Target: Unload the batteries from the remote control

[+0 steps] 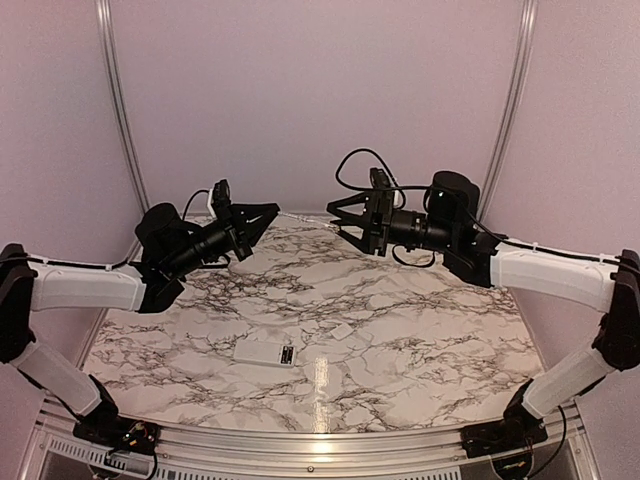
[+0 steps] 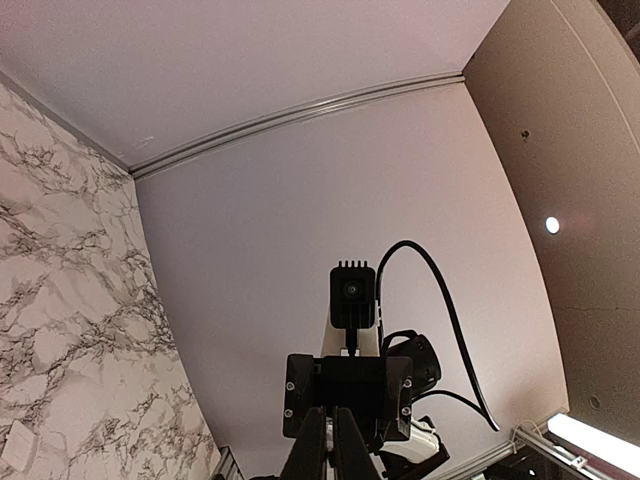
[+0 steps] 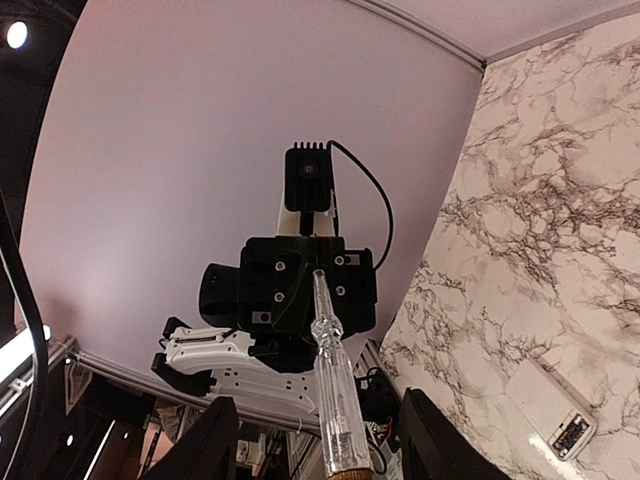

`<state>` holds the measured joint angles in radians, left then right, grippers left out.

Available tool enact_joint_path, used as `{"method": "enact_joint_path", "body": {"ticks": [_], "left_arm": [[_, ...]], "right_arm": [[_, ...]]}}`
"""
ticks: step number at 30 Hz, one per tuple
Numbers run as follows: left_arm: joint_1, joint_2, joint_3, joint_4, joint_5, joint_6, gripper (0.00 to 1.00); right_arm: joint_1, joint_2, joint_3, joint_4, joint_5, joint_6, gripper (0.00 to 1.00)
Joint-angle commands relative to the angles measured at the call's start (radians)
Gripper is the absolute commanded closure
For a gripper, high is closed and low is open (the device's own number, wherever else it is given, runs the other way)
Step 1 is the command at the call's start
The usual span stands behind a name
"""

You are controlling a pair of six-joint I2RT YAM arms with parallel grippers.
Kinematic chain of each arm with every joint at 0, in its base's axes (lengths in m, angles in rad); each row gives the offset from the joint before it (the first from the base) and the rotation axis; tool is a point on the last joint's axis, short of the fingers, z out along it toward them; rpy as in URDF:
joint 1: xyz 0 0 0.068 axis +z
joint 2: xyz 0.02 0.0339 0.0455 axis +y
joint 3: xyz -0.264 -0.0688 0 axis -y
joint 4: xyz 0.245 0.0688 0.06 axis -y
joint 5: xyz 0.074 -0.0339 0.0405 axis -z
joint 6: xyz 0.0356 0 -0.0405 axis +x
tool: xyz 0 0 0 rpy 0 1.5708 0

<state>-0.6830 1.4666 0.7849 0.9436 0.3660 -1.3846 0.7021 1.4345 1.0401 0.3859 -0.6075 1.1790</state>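
The white remote control (image 1: 262, 352) lies flat on the marble near the front, its dark recess and label at its right end; it also shows in the right wrist view (image 3: 552, 412). The batteries are not visible as separate pieces. Both grippers are raised at the back, facing each other. My left gripper (image 1: 264, 214) (image 2: 333, 445) is shut on the thin end of a long clear pale rod (image 1: 306, 219). The rod's (image 3: 335, 385) thick end lies between the partly open fingers of my right gripper (image 1: 336, 216) (image 3: 322, 445), which do not touch it.
A small white squarish cover piece (image 1: 342, 331) lies on the marble right of the remote. The pale back wall and metal corner posts (image 1: 118, 90) stand close behind the grippers. The metal front rail (image 1: 320, 440) runs between the arm bases.
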Motion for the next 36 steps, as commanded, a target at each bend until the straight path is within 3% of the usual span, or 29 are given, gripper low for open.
{"method": "enact_joint_path", "body": {"ticks": [1,22,36], "left_arm": [[-0.006,0.041,0.047,0.042,0.017,0.006,1.0],[-0.006,0.09,0.051,0.085,0.026,0.001,1.0],[-0.006,0.081,0.029,0.082,0.021,0.022,1.0]], "right_arm": [[-0.004,0.017,0.046,0.053,-0.038,0.035,0.47],[-0.004,0.062,0.041,0.096,-0.08,0.089,0.62],[-0.004,0.08,0.05,0.096,-0.093,0.083,0.81]]}}
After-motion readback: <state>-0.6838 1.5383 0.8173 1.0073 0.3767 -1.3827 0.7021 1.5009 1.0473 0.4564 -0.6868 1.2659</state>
